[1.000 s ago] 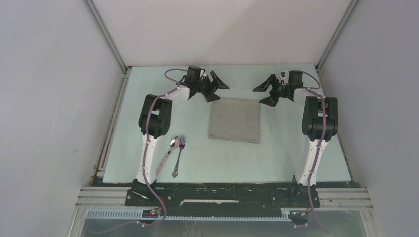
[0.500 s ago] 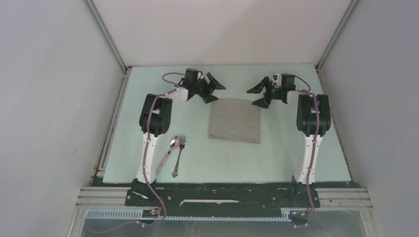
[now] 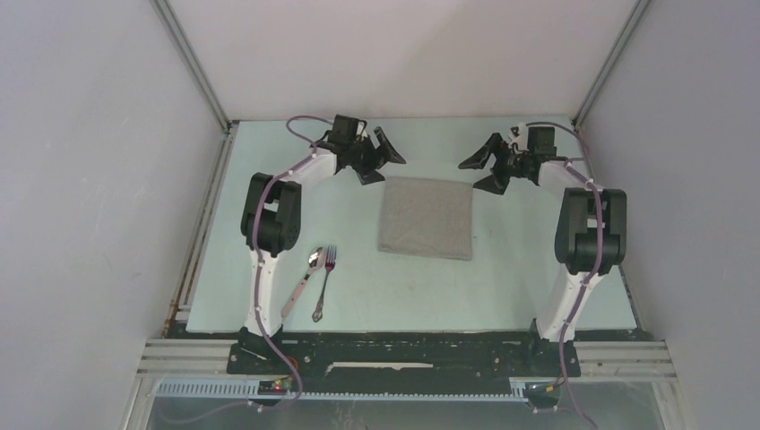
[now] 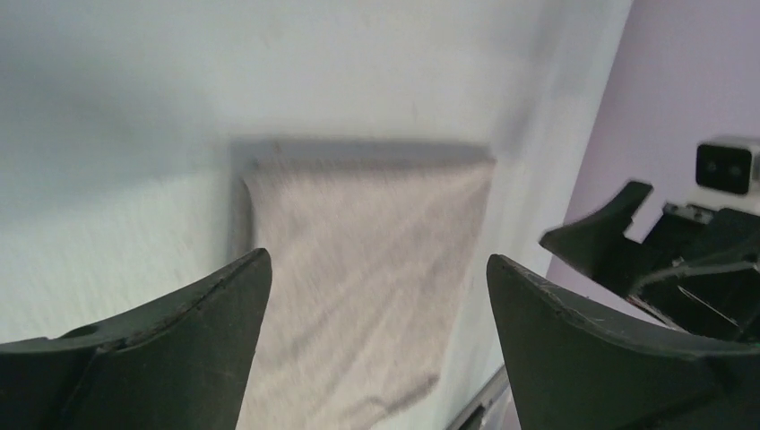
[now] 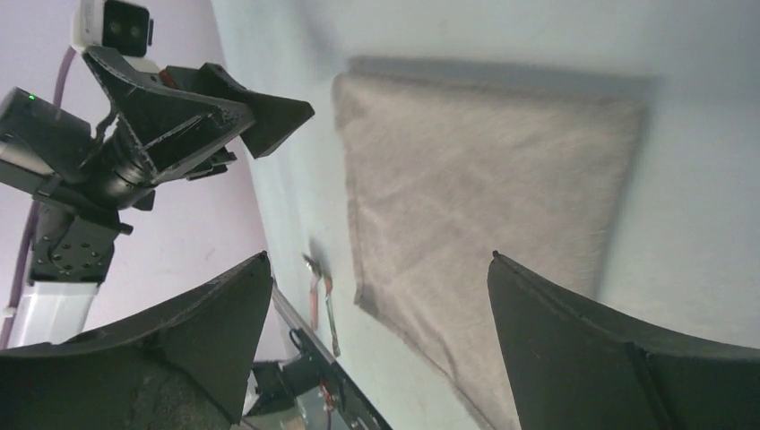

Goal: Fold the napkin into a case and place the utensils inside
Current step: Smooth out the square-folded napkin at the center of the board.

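Left gripper (image 3: pixel 384 166): fingers are spread wide, and nothing is held; it is poised just off the far-left corner of the cloth.
Right gripper (image 3: pixel 470 176): fingers are spread equally wide, and nothing is held; it is poised just beside the far-right corner, facing the other gripper.
Napkin (image 3: pixel 426 218): a grey square is laid flat between the two grippers, reaching from them back toward the arm bases; it is framed between the fingers in both wrist views.
Spoon (image 3: pixel 305 278): it is laid well apart from the left gripper, back beside that arm's base.
Fork (image 3: pixel 323 285): it is laid just beside the spoon, on the napkin's side.
Table (image 3: pixel 502 287): everything is carried on its pale surface.
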### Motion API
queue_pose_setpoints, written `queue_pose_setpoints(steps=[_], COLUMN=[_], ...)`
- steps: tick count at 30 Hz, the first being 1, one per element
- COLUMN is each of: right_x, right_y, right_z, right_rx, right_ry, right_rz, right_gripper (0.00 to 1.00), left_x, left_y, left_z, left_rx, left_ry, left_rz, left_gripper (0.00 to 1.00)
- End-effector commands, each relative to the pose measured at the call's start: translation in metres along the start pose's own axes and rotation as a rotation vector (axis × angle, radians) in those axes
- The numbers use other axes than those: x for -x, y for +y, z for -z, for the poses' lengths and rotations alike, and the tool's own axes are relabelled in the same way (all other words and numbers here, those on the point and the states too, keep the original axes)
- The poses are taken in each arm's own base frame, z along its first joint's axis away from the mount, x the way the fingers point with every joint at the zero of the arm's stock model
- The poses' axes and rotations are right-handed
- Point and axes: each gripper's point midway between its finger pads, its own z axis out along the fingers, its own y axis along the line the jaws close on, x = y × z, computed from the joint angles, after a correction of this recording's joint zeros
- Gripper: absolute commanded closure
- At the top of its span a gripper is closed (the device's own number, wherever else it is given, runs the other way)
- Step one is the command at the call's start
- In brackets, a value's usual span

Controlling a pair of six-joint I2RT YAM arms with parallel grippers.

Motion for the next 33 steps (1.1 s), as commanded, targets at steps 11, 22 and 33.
queue_pose_setpoints(steps=[11, 22, 33], right_x=[-0.068, -0.081, -0.175], right_y=[-0.065, -0.024, -0.022], right_z=[-0.015, 0.031, -0.007], right_rx=[-0.029, -0.087, 0.022], right_ry=[0.108, 0.061, 0.236], right_rz=[-0.082, 0.023, -0.027], right_gripper=[0.03, 0.04, 0.04], left_x=[-0.095, -0.089, -0.177], left_y=[0.047, 0.009, 0.026], left_z=[0.015, 0.064, 0.052], left_rx=[0.083, 0.089, 0.009], left_ry=[0.091, 0.031, 0.220], left_rz=[0.015, -0.110, -0.056], left_gripper=[0.05, 0.04, 0.04])
